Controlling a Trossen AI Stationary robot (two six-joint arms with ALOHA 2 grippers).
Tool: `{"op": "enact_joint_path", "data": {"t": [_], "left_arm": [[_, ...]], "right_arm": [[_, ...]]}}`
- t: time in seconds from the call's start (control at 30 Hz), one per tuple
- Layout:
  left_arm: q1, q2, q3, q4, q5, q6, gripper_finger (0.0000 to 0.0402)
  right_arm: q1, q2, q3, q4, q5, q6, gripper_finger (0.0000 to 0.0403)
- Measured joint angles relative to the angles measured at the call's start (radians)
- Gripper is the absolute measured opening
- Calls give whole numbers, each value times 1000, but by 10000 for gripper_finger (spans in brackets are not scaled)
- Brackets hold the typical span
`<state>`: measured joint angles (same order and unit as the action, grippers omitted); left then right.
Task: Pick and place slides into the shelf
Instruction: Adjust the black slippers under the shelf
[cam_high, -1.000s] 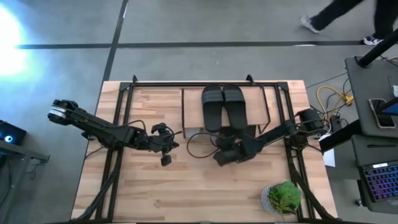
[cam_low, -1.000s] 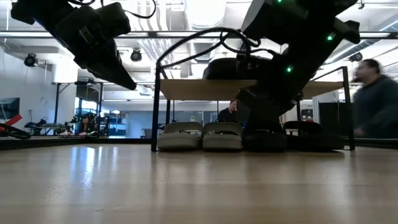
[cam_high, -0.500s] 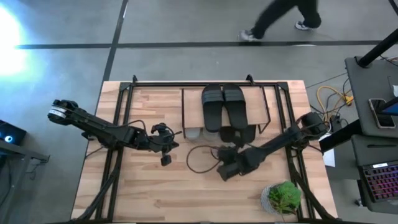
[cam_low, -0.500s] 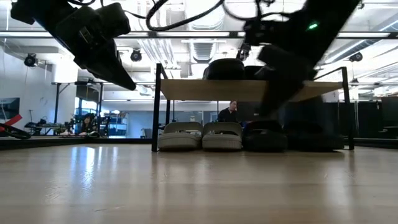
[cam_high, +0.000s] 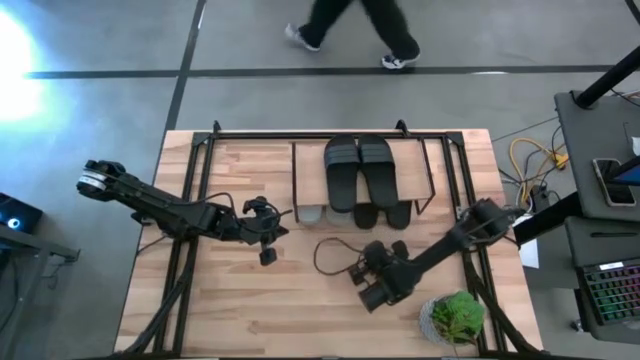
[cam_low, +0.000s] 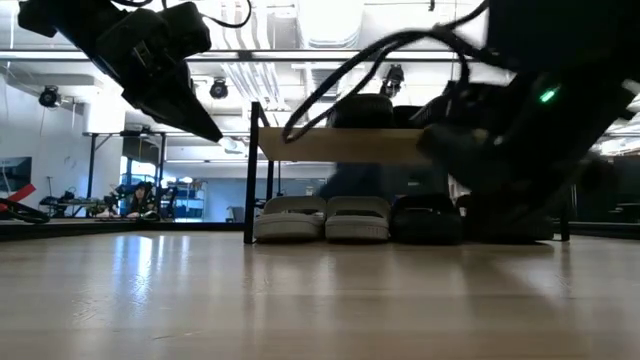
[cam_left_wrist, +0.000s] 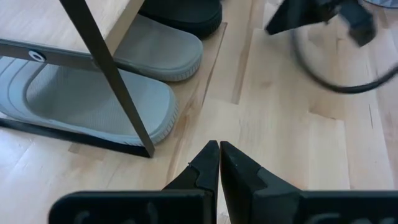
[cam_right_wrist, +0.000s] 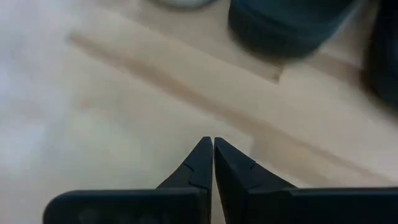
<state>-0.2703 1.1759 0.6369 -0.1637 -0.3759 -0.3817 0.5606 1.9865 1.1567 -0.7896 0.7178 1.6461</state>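
The light butcher-block wooden tabletop (cam_high: 250, 310) stands on a grey concrete floor (cam_high: 100, 110) crossed by dark seam lines, where a person's legs in dark trousers and white-soled shoes (cam_high: 350, 30) stride past the far edge. A small green potted plant (cam_high: 455, 318) sits on the table's near right corner, beside a dark side desk with a laptop (cam_high: 608, 290) — yellow cables (cam_high: 530, 155) coil nearby. Seen from table height, the room is an open workshop with bright ceiling lights (cam_low: 330, 20), exposed ducts and distant benches (cam_low: 90, 205).

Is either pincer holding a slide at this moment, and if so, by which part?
Nothing is held. The right pincer is shut and empty above the bare tabletop; the left pincer is also shut and empty beside the grey slides.
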Motion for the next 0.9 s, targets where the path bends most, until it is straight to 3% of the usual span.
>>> {"op": "enact_joint_path", "data": {"t": [0.13, 0.47, 0.9], "left_arm": [[0, 0, 0, 0, 0, 0, 0], [0, 0, -2, -2, 2, 6, 0], [0, 0, -4, -3, 1, 56, 0]], "right_arm": [[-26, 70, 35, 15, 76, 5, 9], [-106, 143, 129, 21, 191, -156, 9], [-230, 142, 91, 18, 201, -168, 9]]}}
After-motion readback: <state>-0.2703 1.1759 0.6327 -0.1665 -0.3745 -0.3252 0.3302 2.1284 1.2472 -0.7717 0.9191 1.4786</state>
